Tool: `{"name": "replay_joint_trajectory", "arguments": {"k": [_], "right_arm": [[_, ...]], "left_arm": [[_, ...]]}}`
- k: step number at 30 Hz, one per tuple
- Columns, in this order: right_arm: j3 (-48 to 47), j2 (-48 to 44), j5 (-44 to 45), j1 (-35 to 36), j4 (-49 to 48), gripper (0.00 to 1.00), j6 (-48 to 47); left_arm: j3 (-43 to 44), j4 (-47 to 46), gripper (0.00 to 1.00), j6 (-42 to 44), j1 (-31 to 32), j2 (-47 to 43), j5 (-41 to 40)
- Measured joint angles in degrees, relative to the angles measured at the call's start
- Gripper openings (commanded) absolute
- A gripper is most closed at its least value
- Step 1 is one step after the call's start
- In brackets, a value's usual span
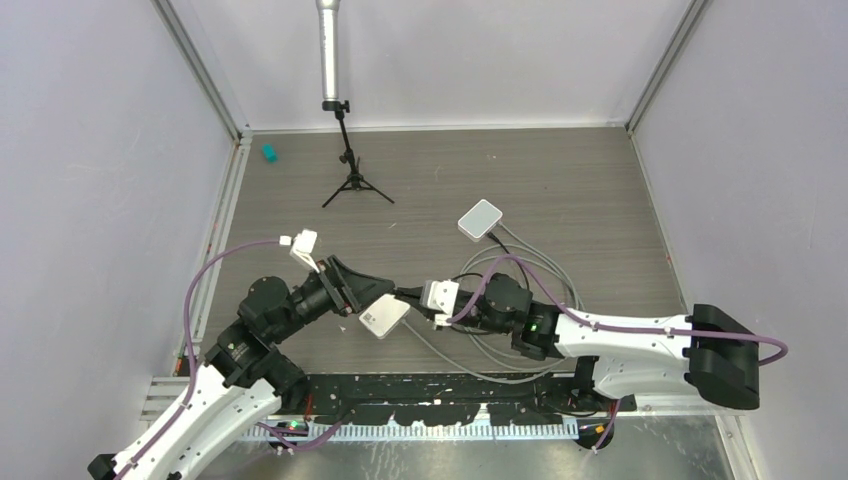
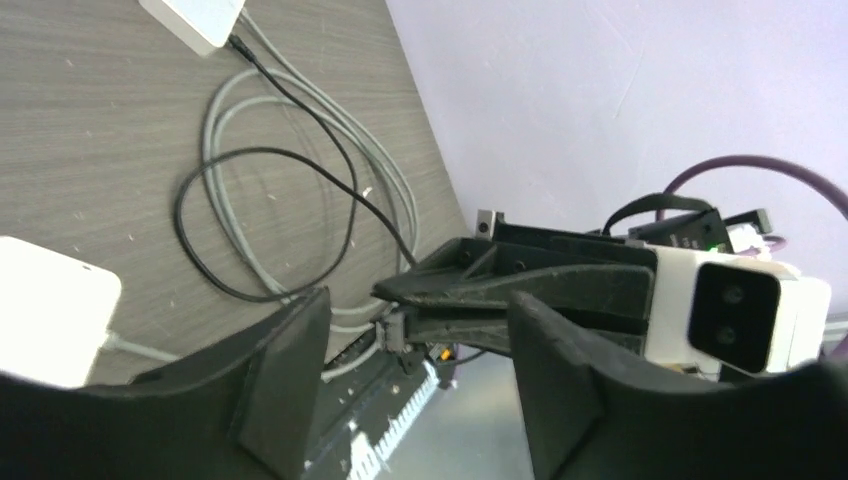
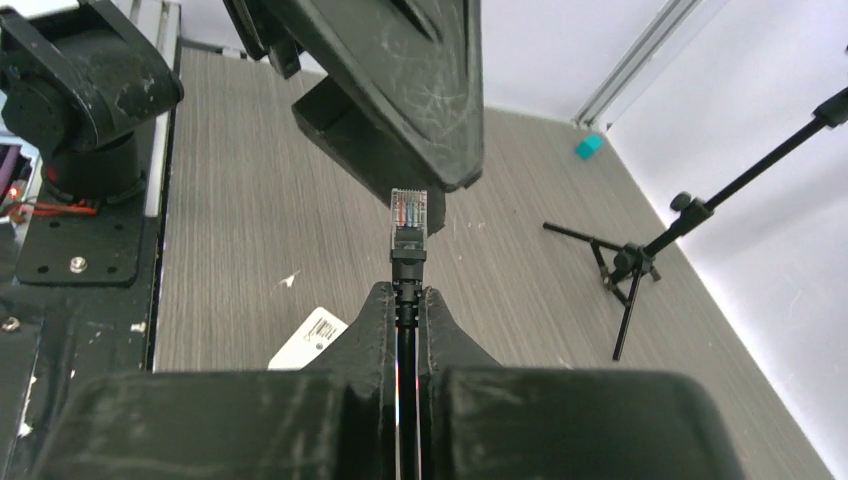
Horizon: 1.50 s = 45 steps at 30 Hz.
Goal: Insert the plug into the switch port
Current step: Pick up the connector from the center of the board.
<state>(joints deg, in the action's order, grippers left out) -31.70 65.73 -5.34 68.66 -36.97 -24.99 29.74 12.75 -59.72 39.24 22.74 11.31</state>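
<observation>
We see no bin or tray on the table [image 1: 600,190]; one housing is the white switch [image 1: 384,316], lying near the near edge, left of the middle. Its port faces away from every camera, so we cannot tell what sits in it. The right gripper [image 3: 408,296] is clamped on the black cable just behind the plug [image 3: 408,212], which is held off the table just right of the switch. The left gripper [image 2: 418,300] has its fingers spread with nothing between them, and the switch lies outside its left finger. A second white box [image 1: 480,219] toward the middle trails grey cables [image 1: 545,275]; their ends run under the right arm.
</observation>
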Motion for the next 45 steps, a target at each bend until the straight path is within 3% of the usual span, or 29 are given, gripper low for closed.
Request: {"name": "replay_joint_trajectory", "arguments": {"k": [1, 2, 11, 16, 22, 29, 45], "right_arm": [[-0.5, -0.3, 0.3, 0.0, 2.1, 0.0, 0.3], [-0.8, -0.7, 0.6, 0.0, 3.7, 0.0, 0.5], [-5.7, -8.7, 3.2, -0.5, 20.2, 0.0, 6.5], [-11.3, -10.2, -3.0, -0.5, 26.2, 0.0, 10.3], [-13.8, -10.7, -12.9, -0.5, 27.4, 0.0, 13.6], [-16.8, -8.8, -20.8, -0.5, 27.3, 0.01, 15.9], [-17.9, -4.8, -21.9, -0.2, 21.7, 0.01, 19.5]], "left_arm": [[0.0, 0.0, 0.99, 0.7, 0.0, 0.0, 0.1], [0.1, 0.1, 1.0, 1.9, 0.0, 0.0, 0.3], [2.1, -2.3, 1.0, 22.0, 0.0, -7.8, 7.3], [2.2, -7.2, 0.94, 35.8, 0.0, -15.4, 13.9], [2.2, -10.0, 0.9, 45.5, 0.0, -15.8, 24.6], [2.0, -12.6, 0.91, 50.3, 0.0, -14.4, 33.2], [0.4, -15.1, 0.9, 51.4, 0.0, -12.5, 35.5]]}}
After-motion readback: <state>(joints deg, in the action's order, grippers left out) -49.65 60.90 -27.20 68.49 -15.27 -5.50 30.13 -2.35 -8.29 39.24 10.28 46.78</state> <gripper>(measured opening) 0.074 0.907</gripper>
